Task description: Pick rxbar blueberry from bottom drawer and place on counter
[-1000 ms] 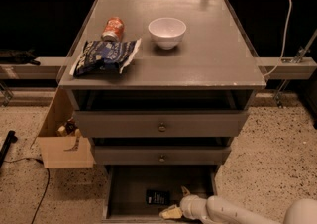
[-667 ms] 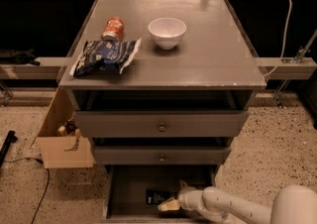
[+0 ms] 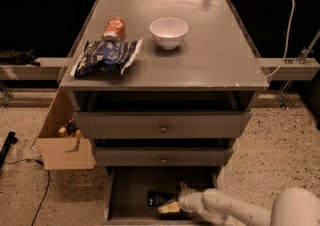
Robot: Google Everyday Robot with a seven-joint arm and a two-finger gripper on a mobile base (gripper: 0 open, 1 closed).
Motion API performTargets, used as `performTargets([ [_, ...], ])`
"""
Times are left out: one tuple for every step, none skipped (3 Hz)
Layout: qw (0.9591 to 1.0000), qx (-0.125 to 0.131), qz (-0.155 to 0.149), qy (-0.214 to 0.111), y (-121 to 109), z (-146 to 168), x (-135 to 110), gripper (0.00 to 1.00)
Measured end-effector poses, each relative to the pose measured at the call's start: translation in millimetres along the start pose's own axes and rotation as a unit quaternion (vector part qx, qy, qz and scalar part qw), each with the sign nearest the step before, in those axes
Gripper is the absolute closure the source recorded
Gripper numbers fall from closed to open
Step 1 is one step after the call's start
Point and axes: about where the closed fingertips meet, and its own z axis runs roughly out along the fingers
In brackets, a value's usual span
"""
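Bottom drawer point(image 3: 129, 190) holding rxbar blueberry point(image 3: 157, 198), gripper point(image 3: 174, 198) spread apart beside it

In bottom drawer point(image 3: 127, 192), gripper point(image 3: 174, 197) hides a corner of rxbar blueberry point(image 3: 156, 198); arm point(image 3: 235, 210) cut off below.

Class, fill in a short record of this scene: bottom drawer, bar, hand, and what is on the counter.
bottom drawer: pulled out
bar: dark, lying flat on the drawer floor
hand: inside the drawer, open, just right of the bar
counter: holds chip bag, can, white bowl
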Motion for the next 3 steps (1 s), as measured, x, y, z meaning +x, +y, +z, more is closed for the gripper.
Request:
performTargets([
  [0.9998, 0.004, -0.022, -0.001, 0, 23, 2, 0.0],
  [0.998, 0.023, -0.058, 0.001, 2, 53, 10, 0.0],
  [0.998, 0.023, -0.058, 0.001, 2, 53, 10, 0.0],
])
